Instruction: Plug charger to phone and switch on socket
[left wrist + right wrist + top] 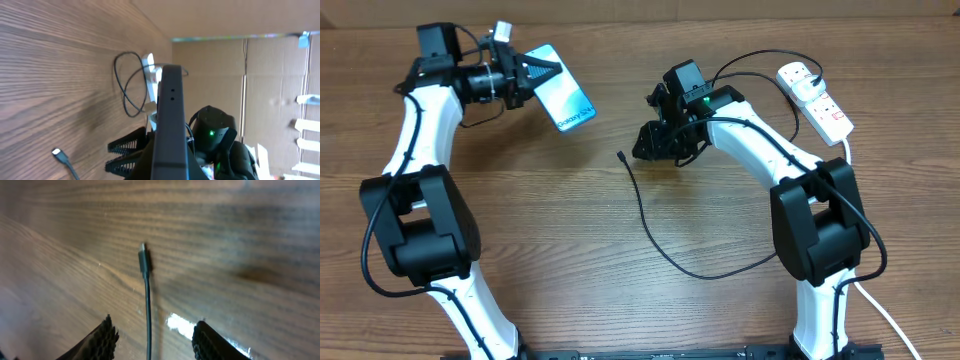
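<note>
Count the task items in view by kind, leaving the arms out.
Galaxy phone: 1
Charger cable: 1
Power strip: 1
Total: 3

On my left wrist feed the slim black-edged phone [170,125] shows only its thin side: screen hidden, lower end cut off by the bottom edge. Overhead, well apart from the phone, the white power strip's [817,100] red switches [833,116] are too small to read (on or off, I can't tell). The thin black cable [147,305] leaves my right wrist feed's bottom edge.
</note>
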`<action>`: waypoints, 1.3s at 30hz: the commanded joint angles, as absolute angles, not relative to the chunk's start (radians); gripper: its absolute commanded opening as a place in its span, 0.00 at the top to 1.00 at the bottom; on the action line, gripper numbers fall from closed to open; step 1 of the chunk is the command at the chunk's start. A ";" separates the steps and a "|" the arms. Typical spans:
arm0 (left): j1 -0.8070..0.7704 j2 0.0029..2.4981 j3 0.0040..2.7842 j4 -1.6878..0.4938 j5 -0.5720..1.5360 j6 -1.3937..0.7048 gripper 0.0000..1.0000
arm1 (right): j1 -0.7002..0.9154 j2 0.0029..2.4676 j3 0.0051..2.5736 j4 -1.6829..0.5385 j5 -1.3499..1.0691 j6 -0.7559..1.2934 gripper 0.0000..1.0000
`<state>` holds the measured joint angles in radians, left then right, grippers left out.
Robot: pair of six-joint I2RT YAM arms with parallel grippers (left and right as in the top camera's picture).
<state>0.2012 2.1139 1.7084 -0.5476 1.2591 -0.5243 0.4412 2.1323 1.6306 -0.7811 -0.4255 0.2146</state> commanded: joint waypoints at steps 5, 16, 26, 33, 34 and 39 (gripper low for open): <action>0.247 2.107 1.723 -0.550 1.279 -0.538 0.96 | 0.493 2.183 1.649 -0.734 -0.367 0.147 0.49; 0.248 2.107 1.723 -0.580 1.279 -0.508 0.96 | 0.543 2.246 1.649 -0.663 -0.288 0.129 0.54; 0.248 2.107 1.723 -0.580 1.279 -0.507 0.96 | 0.571 2.302 1.649 -0.656 -0.310 0.157 0.64; 0.248 2.107 1.723 -0.580 1.280 -0.507 0.96 | 0.577 2.302 1.649 -0.705 -0.324 0.291 0.73; 0.248 2.107 1.723 -0.580 1.282 -0.507 0.96 | 0.574 2.302 1.649 -0.711 -0.330 0.301 0.73; 0.248 2.107 1.723 -0.582 1.282 -0.505 0.96 | 0.572 2.309 1.647 -0.704 -0.329 0.319 0.79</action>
